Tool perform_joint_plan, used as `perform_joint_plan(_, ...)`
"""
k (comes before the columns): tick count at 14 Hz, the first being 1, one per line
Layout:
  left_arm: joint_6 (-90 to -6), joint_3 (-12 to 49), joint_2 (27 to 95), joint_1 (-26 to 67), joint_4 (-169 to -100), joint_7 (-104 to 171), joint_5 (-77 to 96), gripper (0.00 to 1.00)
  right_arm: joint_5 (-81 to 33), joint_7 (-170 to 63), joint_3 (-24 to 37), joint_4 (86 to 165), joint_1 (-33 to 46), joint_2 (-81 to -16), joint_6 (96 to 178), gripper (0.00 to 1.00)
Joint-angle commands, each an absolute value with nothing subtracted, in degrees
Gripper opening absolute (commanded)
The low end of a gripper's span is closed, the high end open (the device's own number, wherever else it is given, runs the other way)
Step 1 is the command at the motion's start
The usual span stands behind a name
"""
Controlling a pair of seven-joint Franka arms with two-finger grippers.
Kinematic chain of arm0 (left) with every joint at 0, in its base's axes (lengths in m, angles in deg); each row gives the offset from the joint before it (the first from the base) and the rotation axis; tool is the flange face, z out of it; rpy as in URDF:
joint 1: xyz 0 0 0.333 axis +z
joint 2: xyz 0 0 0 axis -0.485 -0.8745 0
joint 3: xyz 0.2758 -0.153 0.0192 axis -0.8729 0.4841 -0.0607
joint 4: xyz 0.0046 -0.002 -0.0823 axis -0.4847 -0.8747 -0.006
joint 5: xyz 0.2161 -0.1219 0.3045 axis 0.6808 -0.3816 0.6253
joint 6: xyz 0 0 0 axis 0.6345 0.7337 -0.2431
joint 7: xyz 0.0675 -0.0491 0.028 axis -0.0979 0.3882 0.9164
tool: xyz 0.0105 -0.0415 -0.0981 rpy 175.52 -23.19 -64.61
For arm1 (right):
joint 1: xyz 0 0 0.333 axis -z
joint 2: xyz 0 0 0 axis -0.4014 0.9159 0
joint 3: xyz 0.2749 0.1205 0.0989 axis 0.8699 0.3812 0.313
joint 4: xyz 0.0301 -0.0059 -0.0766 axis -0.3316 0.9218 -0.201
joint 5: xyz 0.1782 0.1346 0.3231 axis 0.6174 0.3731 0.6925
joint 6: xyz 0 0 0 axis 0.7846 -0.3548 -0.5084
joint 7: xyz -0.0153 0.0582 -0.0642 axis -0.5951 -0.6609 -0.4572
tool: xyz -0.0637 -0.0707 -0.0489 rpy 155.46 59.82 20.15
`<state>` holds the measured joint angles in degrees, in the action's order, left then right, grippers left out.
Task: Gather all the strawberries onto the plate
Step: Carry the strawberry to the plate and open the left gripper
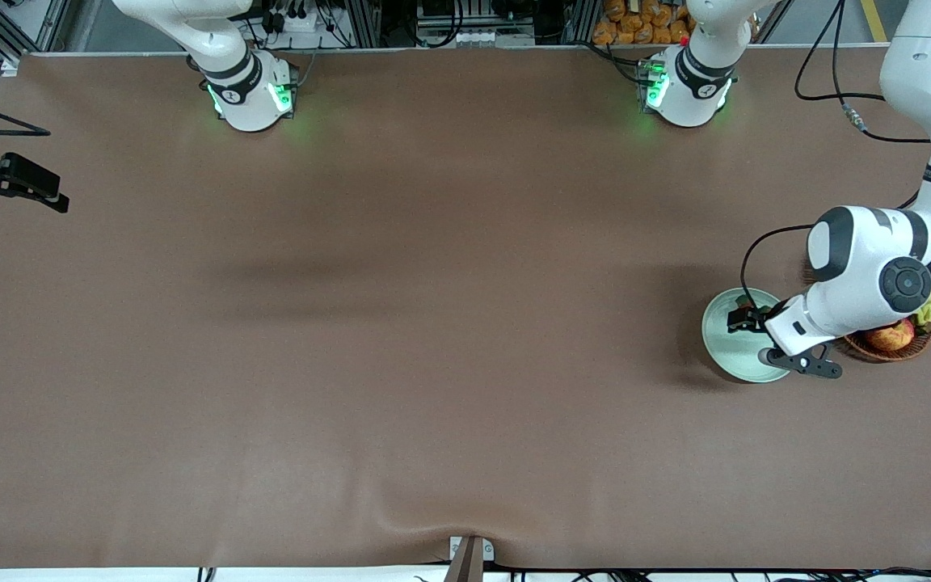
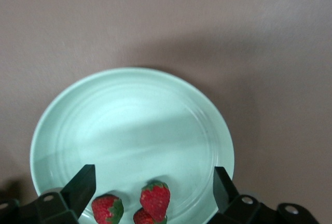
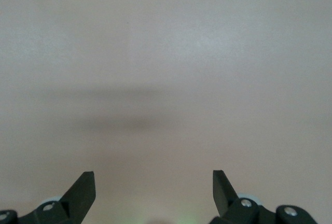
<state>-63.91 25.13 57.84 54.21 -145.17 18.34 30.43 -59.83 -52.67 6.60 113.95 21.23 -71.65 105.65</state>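
The left gripper (image 2: pixel 154 182) hangs over the plate (image 2: pixel 129 110), fingers spread wide and holding nothing. Three strawberries (image 2: pixel 154 199) lie in the plate directly beneath the gap, near its rim. Judged complete: lift straight up, avoiding the wicker basket (image 1: pixel 890 347) just beside. Berries are glossy, seeded, conical; the plate is smooth, shallow, mint-green. The right gripper (image 3: pixel 154 182) waits, spread, over bare table (image 1: pixel 401 323).

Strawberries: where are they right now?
All three strawberries lie in the mint-green plate near its rim, under the open left gripper, beside the wicker basket at the left arm's end.
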Motion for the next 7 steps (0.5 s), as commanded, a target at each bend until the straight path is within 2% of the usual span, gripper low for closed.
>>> perform_joint_plan(1,-63.71,25.39,58.31,53.11,-142.98,18.18,31.51,1.00,-58.26,-52.23,6.51,113.71,21.82,-71.67,105.66,1.00)
perform_joint_plan(5,-63.80,25.22,57.08,50.73,-139.82,18.44,32.03,1.00,-58.17,-50.66,6.59,113.80,22.79,-72.20,105.13,1.00)
perform_joint_plan(7,-63.80,24.95,55.59,50.63,-136.14,18.71,35.88,1.00,-58.17,-47.93,6.59,113.72,22.79,-72.29,105.13,1.00)
